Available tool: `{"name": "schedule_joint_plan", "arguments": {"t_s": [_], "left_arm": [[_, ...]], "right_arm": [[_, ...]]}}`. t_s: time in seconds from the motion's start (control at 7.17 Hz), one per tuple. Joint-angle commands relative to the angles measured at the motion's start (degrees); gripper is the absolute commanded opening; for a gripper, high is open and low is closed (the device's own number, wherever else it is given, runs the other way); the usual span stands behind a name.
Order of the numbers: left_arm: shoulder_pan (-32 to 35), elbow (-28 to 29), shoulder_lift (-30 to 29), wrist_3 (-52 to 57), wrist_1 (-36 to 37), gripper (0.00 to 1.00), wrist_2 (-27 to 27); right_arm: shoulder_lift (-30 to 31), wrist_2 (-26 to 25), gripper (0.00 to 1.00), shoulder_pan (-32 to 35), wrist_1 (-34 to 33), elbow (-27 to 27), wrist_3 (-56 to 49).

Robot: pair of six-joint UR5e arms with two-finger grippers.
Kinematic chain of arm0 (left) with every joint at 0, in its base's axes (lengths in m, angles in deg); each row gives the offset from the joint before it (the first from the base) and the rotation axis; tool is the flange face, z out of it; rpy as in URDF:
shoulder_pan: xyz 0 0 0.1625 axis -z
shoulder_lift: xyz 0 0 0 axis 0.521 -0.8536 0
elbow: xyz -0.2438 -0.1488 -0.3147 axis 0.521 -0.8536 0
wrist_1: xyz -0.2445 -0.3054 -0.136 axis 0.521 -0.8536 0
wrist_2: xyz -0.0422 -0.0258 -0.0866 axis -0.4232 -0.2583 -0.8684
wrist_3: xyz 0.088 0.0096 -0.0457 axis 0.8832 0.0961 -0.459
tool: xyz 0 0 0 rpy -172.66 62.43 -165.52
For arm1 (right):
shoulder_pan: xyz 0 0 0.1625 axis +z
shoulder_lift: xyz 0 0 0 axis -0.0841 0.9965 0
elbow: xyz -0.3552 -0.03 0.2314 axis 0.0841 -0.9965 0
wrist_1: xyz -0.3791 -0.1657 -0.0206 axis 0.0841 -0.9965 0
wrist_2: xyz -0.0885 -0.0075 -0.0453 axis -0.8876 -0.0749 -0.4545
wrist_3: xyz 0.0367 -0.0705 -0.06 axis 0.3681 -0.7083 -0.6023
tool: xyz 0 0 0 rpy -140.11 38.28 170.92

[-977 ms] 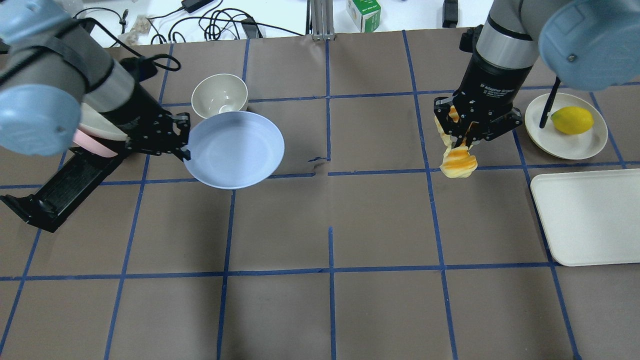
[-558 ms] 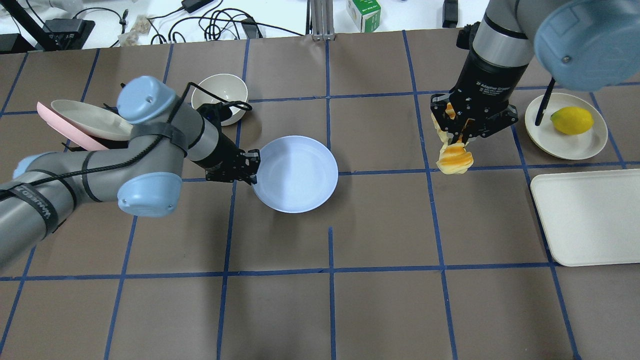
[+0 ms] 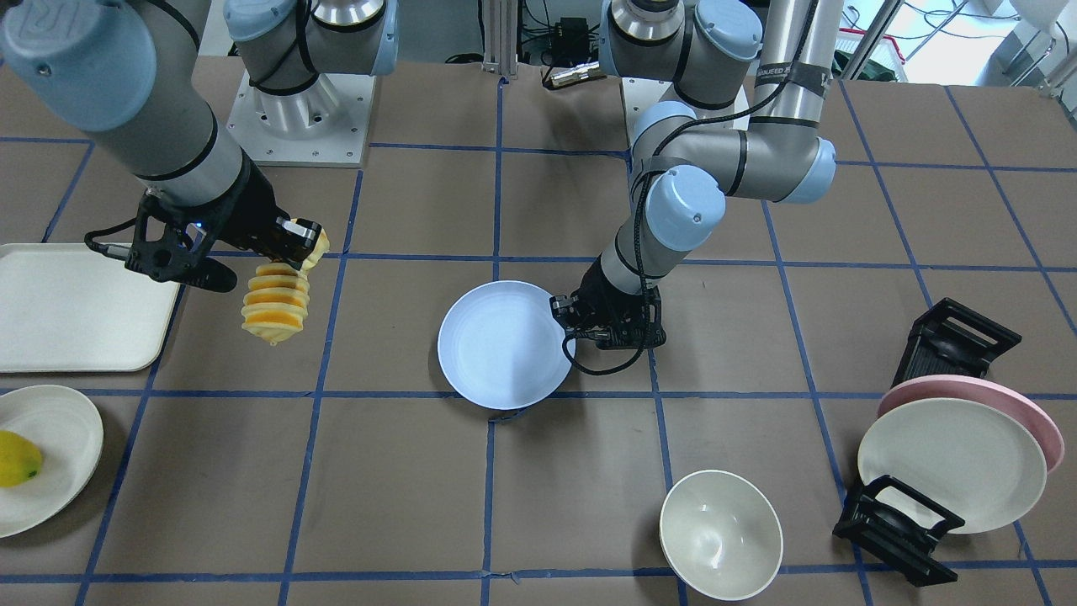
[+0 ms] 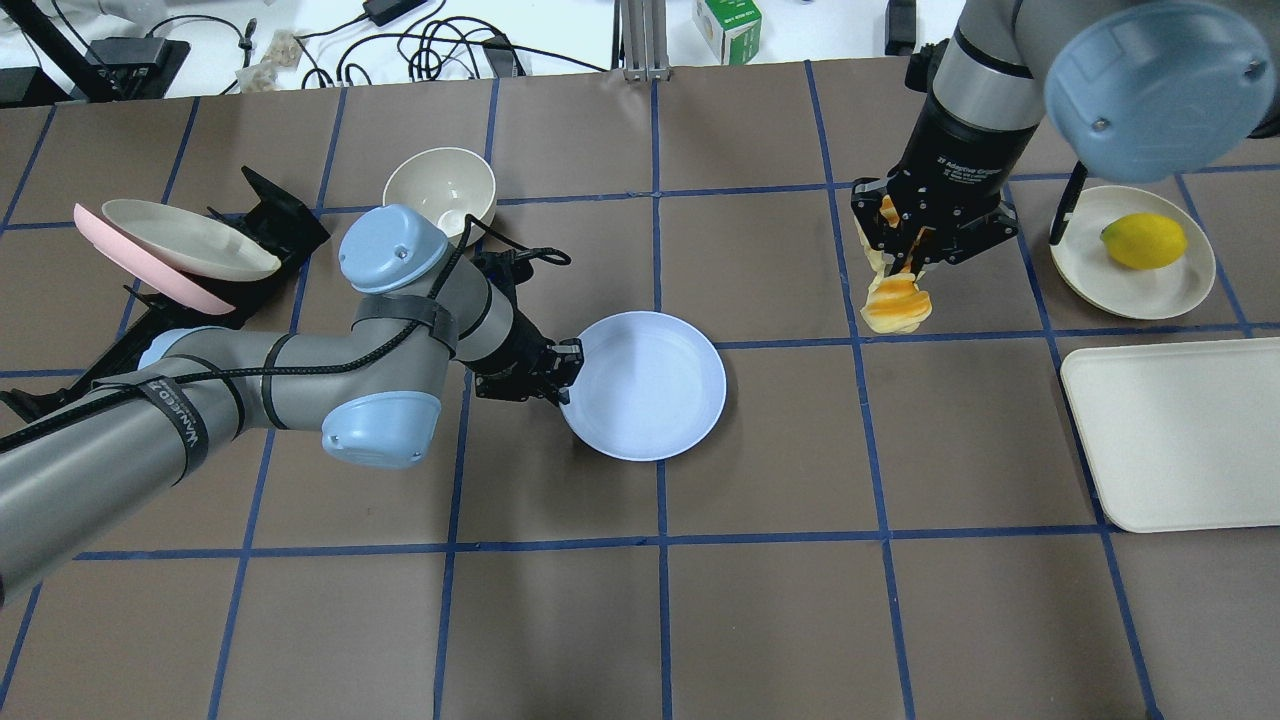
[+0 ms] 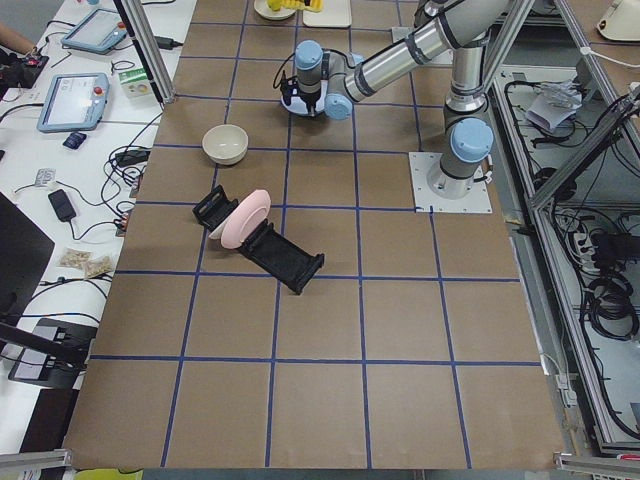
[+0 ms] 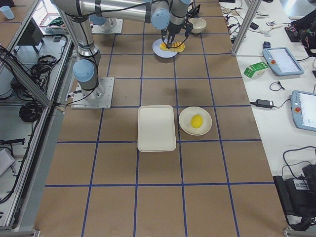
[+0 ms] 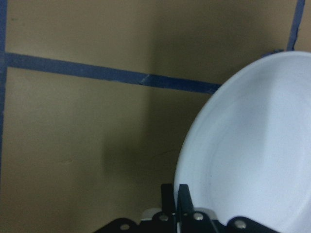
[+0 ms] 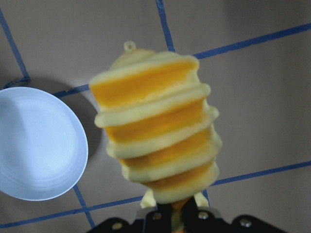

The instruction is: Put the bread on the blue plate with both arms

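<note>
Brown gridded surface (image 4: 640, 620). Left arm (image 4: 200, 400) reaches in to mid-surface, right arm (image 4: 980, 90) hangs over the far right. Blue plate (image 4: 650, 405) sits near centre, pinched at its rim at about 10 o'clock by the left gripper (image 4: 566, 366), jaws nearly closed on the thin edge. Plate may be tipped or just off the surface, cannot tell. Bread (image 4: 895, 305) dangles in the air at 2 o'clock from the plate, well apart; right gripper (image 4: 908, 250) is clamped on its top end only. Risks: the one-point rim hold could let the plate swivel or slip. The long loaf could swing or pull free in transit. Released end-down, it could topple off the shallow rim.
</note>
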Motion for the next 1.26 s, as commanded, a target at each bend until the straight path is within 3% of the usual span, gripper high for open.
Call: {"name": "schedule_joint_plan", "arguments": {"t_s": [0.0,0.14,0.28,0.42,0.56,0.7,0.84,1.12], "left_arm": [[0.1,0.7,-0.5,-0.7,3.0,1.0,0.2],[-0.4,2.2,1.4,-0.7,4.3,1.0,0.5],[-2.4,5.4,3.1,-0.6,-0.5,1.0,0.4],[-4.7,10.9,5.3,1.0,-10.8,1.0,0.4],[-7.4,18.2,7.0,8.5,-25.3,1.0,3.3],[-9.3,23.7,8.3,16.5,-34.7,1.0,7.7],[-9.8,25.8,9.8,22.4,-39.7,1.0,14.0],[-10.3,27.4,13.7,25.9,-41.8,1.0,15.0]], "right_arm": [[-3.2,0.2,0.0,1.9,-4.9,0.1,0.2],[-4.2,0.2,0.0,5.5,-6.9,0.1,3.2],[-6.4,0.1,0.0,9.3,-10.6,0.1,6.9],[-8.4,0.2,0.0,12.9,-12.7,0.1,9.2],[-10.5,0.2,0.0,15.6,-15.4,0.2,9.4],[-12.2,0.3,0.0,17.8,-16.0,0.2,11.3],[-14.2,0.2,0.0,19.9,-18.1,0.5,13.8],[-17.1,0.4,0.0,22.4,-22.5,2.6,14.4]]}}
